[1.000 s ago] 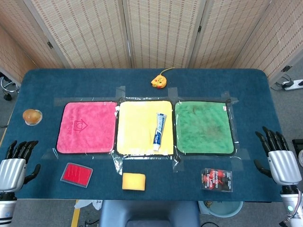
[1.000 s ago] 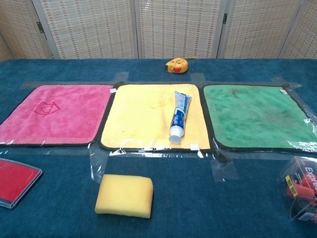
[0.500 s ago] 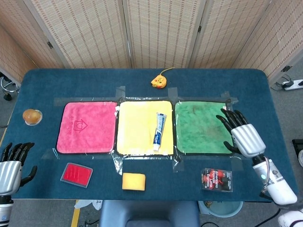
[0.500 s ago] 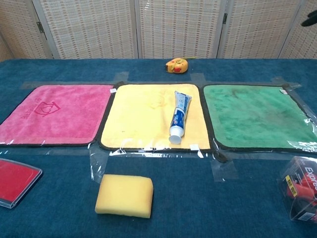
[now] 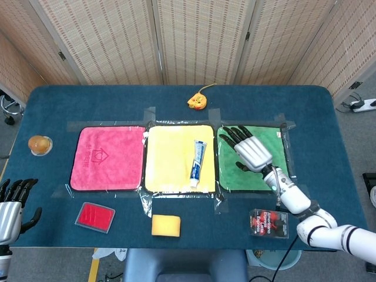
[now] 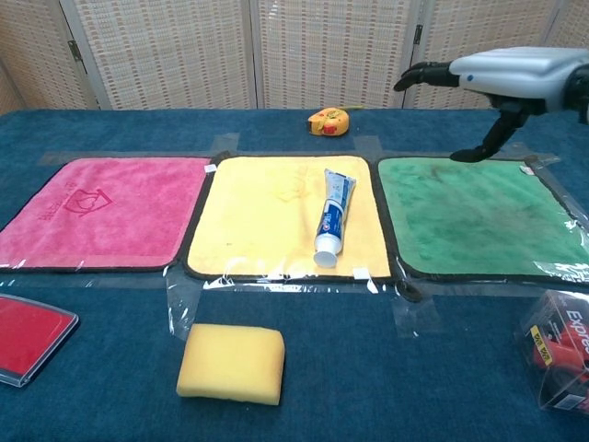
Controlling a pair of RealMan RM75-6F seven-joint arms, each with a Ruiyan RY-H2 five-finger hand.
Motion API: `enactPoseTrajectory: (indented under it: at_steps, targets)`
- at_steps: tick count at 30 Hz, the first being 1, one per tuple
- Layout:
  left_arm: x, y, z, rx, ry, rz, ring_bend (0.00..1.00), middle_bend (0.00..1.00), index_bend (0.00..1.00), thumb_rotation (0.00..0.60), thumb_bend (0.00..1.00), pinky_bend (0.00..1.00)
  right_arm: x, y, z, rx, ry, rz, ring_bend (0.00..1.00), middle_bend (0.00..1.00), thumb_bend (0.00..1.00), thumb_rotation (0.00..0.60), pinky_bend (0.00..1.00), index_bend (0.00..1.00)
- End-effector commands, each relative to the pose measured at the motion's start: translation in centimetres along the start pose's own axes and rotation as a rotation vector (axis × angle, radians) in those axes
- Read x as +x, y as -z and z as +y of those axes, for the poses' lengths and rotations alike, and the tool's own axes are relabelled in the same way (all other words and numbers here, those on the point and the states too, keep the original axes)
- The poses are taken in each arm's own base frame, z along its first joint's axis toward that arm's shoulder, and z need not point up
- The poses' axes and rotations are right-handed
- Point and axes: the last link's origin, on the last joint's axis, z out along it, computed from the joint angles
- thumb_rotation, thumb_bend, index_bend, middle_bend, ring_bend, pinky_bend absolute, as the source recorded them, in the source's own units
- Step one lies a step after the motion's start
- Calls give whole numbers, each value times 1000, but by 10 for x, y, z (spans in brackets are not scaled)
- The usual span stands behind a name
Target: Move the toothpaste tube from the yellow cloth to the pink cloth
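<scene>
The white and blue toothpaste tube [image 5: 197, 163] [image 6: 333, 216] lies on the right part of the yellow cloth [image 5: 170, 158] [image 6: 267, 216], cap toward me. The pink cloth [image 5: 108, 157] [image 6: 101, 210] lies to its left with nothing on it. My right hand [image 5: 248, 150] [image 6: 497, 78] hovers high over the green cloth [image 5: 267, 167] [image 6: 479, 216], palm down with fingers spread, holding nothing, right of the tube. My left hand [image 5: 10, 207] stays raised at the table's front left corner, fingers apart and empty; the chest view does not show it.
A yellow sponge [image 5: 165, 225] [image 6: 232, 363] and a red flat case [image 5: 94, 217] [image 6: 23, 335] lie near the front edge. A dark packet [image 5: 269, 223] [image 6: 561, 359] sits front right. An orange tape measure [image 5: 197, 101] [image 6: 329, 122] is at the back, a round bun [image 5: 40, 144] at far left.
My right hand has swept from the table's right edge leftward and down, now over the green cloth near the tube. The left hand has barely moved.
</scene>
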Motion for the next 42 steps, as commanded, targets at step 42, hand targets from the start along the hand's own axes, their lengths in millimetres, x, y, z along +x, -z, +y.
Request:
enactPoseTrajectory:
  at_steps: [42]
  targets:
    - [-10, 9, -14, 44, 34, -53, 151, 190, 182, 600, 405, 84, -66, -124, -84, 161, 252, -95, 0, 0, 206, 600, 0, 0]
